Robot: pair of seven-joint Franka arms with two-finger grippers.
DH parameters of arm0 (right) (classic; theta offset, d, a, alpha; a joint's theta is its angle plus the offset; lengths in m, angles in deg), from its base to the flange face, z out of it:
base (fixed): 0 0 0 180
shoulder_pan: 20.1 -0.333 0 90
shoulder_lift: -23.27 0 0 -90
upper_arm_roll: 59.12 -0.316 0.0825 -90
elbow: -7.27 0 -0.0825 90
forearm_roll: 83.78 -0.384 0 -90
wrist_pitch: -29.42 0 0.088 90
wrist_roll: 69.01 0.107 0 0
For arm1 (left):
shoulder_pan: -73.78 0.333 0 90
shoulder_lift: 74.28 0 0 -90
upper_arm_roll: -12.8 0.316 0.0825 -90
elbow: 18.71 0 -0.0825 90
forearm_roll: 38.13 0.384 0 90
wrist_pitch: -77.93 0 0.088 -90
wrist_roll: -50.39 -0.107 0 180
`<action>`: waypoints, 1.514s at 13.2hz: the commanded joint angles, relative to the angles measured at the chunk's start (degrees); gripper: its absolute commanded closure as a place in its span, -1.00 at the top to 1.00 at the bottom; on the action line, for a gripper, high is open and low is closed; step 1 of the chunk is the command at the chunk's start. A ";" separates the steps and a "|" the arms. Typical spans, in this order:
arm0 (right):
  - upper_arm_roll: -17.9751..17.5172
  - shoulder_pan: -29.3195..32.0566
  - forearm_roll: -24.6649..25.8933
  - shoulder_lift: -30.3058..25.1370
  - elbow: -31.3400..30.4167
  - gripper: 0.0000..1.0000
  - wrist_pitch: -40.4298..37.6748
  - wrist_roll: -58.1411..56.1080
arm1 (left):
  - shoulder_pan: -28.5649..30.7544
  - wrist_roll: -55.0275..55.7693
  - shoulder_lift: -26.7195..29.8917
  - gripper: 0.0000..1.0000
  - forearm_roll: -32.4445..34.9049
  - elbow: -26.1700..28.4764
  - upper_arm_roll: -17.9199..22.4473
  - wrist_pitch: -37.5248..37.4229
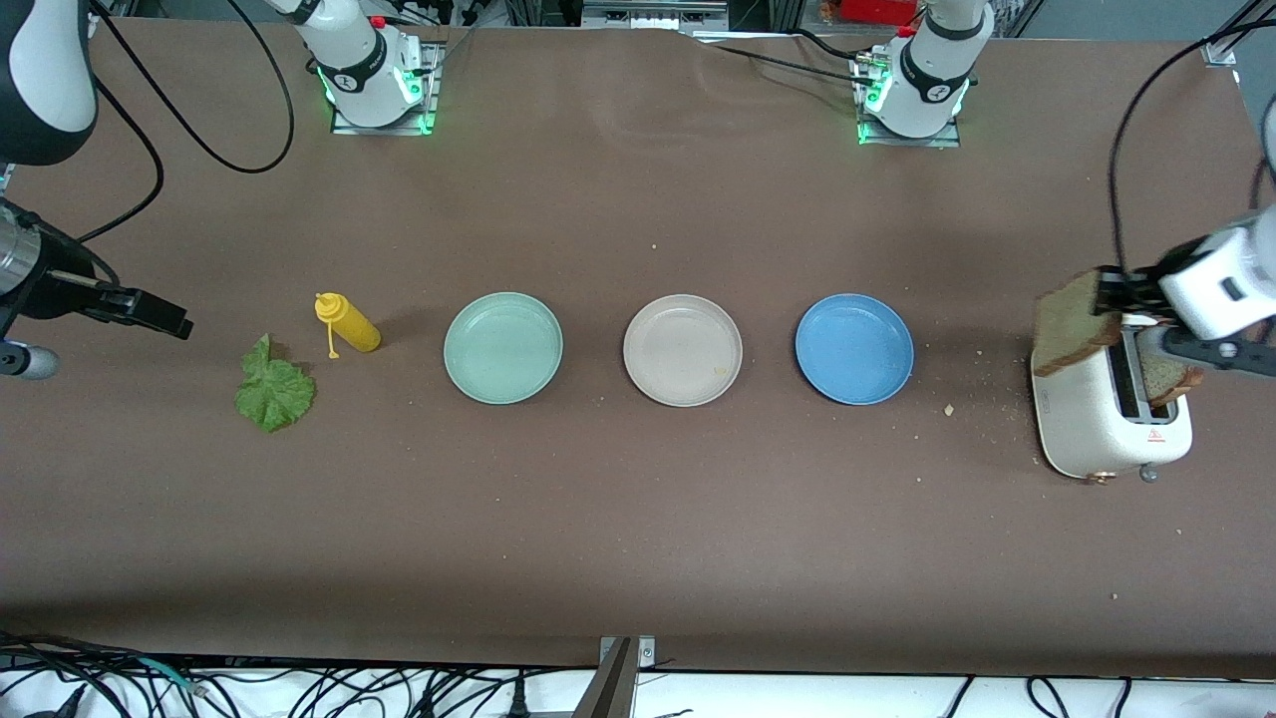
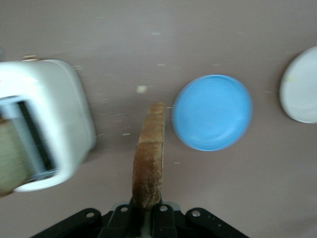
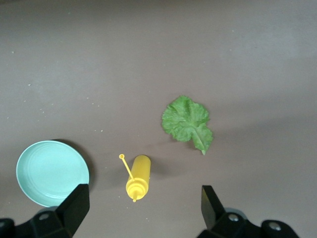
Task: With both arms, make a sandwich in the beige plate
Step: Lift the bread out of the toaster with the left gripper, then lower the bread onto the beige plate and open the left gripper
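Front view: left gripper (image 1: 1114,295) clamps a bread slice (image 1: 1072,321) over the toaster (image 1: 1087,424); it should be carried level to the beige plate (image 1: 683,350) and released low. Right gripper (image 3: 143,208) waits open above the lettuce (image 1: 272,390).

**Bystanders on the brown bench**

A mint-green plate (image 1: 503,348) sits left of centre in the front view, and a blue plate (image 1: 854,349) sits right of centre, both bare. A yellow squeeze bottle (image 1: 348,323) stands upright just left of the green plate, its small cap hanging loose on a tether. At the right edge stands a white toaster (image 1: 1109,417) with two slots. Crumbs (image 1: 949,409) dot the bench (image 1: 638,538) between it and the blue plate. Black cables (image 1: 299,688) tangle along the bottom edge.
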 commanded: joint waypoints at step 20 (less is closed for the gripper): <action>-0.18 -0.16 1.03 0.86 1.19 1.00 5.60 0.16 | -20.43 -23.21 -35.79 1.00 -46.69 -0.87 -0.48 21.97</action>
